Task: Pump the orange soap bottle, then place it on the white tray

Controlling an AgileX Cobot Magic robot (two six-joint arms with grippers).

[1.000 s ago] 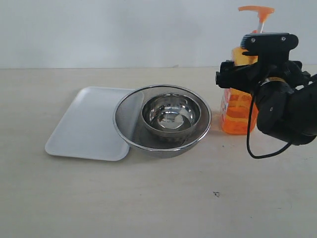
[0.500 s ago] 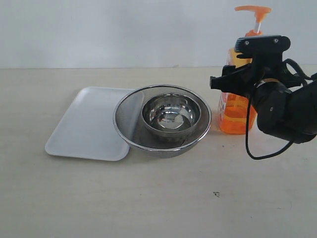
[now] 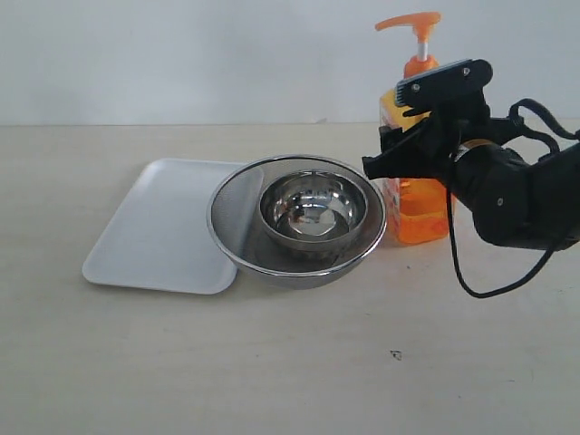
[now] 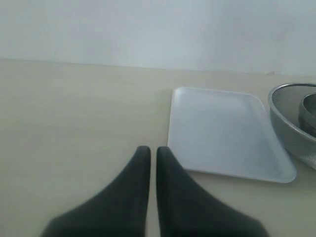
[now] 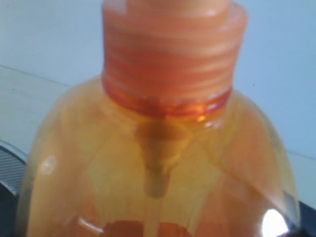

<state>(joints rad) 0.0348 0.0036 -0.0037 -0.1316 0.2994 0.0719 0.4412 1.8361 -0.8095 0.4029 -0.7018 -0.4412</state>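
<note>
Exterior view: right claw (image 3: 403, 149) looks clamped around the shoulder of the orange soap bottle (image 3: 419, 216), pump head (image 3: 410, 20) above the claw, free. Grip sits high on the body, likely to carry it upright. Base at or just off the table (image 3: 272, 362), can't tell. Mesh strainer (image 3: 237, 204) with steel bowl (image 3: 313, 213) sits between claw and white tray (image 3: 154, 227), so the carry must clear it. Left claw (image 4: 153, 153) has fingers together, empty, tray just ahead of it. Label mostly hidden behind right claw; no writing readable.

Matte black right arm (image 3: 521, 195), thin black cable (image 3: 467, 276) looped below, small screws (image 3: 467, 71) on top plate (image 3: 442, 82)
</note>
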